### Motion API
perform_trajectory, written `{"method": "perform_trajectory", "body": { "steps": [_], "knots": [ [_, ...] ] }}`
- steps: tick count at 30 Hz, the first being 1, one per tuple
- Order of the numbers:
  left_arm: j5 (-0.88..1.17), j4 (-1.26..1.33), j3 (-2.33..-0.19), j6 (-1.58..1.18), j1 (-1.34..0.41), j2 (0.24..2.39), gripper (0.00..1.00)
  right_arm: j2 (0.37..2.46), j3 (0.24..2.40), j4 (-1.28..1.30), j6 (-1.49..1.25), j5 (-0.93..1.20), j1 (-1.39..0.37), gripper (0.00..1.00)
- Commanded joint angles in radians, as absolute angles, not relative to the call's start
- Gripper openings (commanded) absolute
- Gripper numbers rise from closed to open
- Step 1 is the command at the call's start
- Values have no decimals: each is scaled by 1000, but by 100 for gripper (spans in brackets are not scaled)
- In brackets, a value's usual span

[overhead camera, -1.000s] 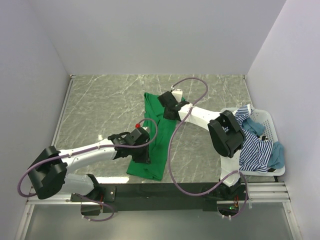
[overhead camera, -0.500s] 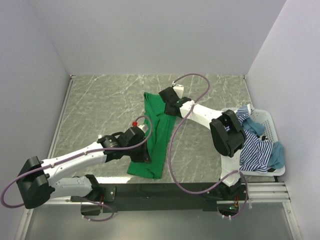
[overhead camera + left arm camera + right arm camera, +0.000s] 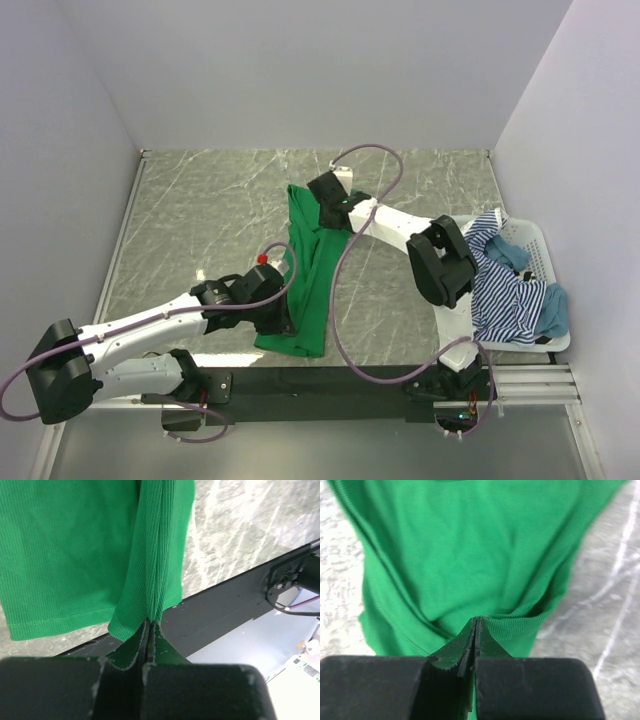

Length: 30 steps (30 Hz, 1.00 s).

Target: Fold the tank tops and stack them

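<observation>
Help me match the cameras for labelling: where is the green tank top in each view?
Top external: green tank top mid-table, lying near to far between both arms.
Left wrist: green tank top fills upper left, a ridge pinched in closed jaws.
Right wrist: green tank top fills most of the picture, edge pinched in closed jaws.
Shared landmark: marble table, right of the cloth in both wrist views.

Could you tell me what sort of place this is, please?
Likely a robot lab test cell rather than a home: plain white walls enclose a marble-patterned table, and a white slatted basket sits on it.
</observation>
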<state>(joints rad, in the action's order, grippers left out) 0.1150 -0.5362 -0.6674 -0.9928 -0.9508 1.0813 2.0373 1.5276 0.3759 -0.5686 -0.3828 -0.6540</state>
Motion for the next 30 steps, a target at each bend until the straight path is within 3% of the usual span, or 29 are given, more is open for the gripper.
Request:
{"method": "perform_trajectory", "body": {
  "steps": [1,7,9,12,13,16,17,20,25,30],
  "knots": [
    [130,-526,-635,-1017,-960,1063,1,2077,1606,342,-529,-414,-673,0],
    [127,-494,-577,-1026,-960,1075,1,2131,1635,356,-526,-422,-693,0],
    [126,-479,-568,-1026,-960,1086,1,2141,1638,367,-528,-434,-693,5],
    [120,-474,-565,-1019,-960,1103,1,2132,1629,374,-528,-446,-693,23],
    [117,-474,-571,-1016,-960,1104,2,2116,1614,370,-526,-446,-693,33],
    [82,-488,-600,-1011,-959,1106,26,2076,1586,362,-519,-446,-693,44],
    [65,-495,-609,-1011,-959,1104,39,2044,1579,362,-518,-445,-693,45],
    [15,-528,-646,-1005,-947,1086,52,1965,1540,362,-528,-437,-692,47],
    [3,-551,-681,-976,-888,1057,50,1852,1444,362,-558,-452,-692,47],
    [31,-522,-715,-914,-868,1110,44,1879,1471,396,-555,-440,-666,44]
  ]
}}
